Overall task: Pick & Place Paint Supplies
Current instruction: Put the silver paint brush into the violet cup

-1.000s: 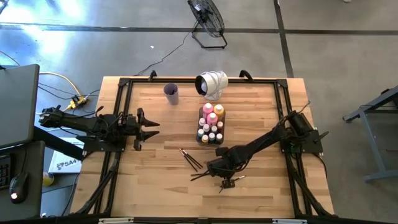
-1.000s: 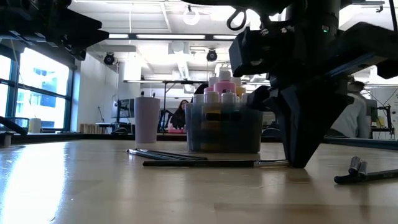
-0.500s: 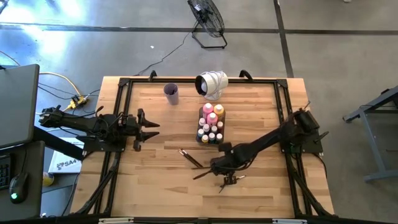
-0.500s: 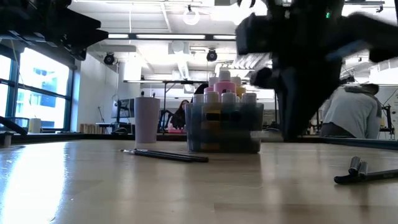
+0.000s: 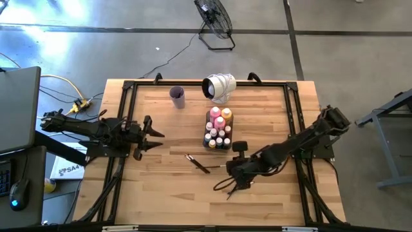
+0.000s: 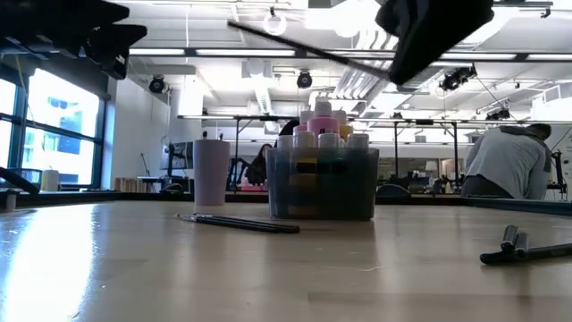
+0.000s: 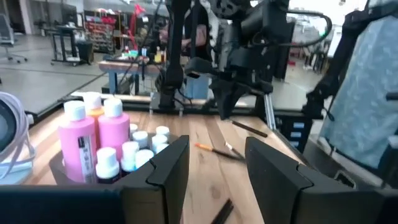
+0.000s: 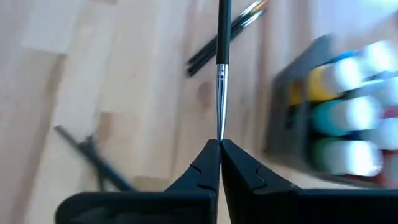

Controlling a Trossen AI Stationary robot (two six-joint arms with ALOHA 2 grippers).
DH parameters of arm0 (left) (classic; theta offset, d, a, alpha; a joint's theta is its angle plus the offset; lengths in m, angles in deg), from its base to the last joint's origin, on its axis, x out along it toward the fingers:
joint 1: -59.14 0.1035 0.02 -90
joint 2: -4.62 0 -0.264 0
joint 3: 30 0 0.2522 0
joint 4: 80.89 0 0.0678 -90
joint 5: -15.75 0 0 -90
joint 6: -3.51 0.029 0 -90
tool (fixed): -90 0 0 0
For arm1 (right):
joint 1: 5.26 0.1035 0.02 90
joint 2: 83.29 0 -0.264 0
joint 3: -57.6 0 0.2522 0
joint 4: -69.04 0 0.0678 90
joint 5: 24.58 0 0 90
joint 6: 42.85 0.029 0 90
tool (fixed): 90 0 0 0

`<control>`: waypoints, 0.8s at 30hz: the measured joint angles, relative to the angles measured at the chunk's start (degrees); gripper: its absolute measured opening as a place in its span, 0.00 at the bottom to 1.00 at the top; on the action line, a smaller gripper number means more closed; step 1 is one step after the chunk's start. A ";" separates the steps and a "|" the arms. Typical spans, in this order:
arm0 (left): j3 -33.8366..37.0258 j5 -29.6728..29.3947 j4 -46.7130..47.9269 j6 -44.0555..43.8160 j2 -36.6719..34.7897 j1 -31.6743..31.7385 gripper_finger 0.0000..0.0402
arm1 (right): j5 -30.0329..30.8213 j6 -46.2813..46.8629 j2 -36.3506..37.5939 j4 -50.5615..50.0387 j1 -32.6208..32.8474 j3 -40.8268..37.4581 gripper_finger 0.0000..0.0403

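Between the closed jaws of the right gripper (image 8: 218,144), one paintbrush (image 8: 222,68) is gripped and lifted; beneath, apparently four brushes (image 5: 197,164) remain on the tabletop (image 5: 161,187), left gripper (image 5: 154,135) idle, jaws parted.

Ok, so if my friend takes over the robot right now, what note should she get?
Right tool: shut on one paintbrush, held up above the table.
Left tool: open, holding nothing, waiting at the table's left side.
Done: paint bottles stand in the tray.
Left: two brushes lie beside the tray, more brushes near the right arm. The cup looks a likely home for them.
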 joint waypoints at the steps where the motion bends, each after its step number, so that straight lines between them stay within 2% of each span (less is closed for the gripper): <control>1: 0.00 -0.40 -0.73 -0.35 0.01 0.00 0.38 | 1.87 -0.23 0.56 -0.12 0.39 0.00 0.01; 8: 0.00 -3.14 -3.49 -2.66 0.01 0.02 0.38 | 8.92 -2.04 2.04 -0.06 1.07 0.00 0.01; 16: 0.00 -0.89 -3.92 -1.04 0.01 0.01 0.38 | 15.84 -8.16 2.05 3.79 1.07 0.00 0.01; 24: -0.02 -5.31 -7.12 -20.15 3.74 0.02 0.38 | 28.97 -23.72 1.45 12.36 1.07 0.09 0.01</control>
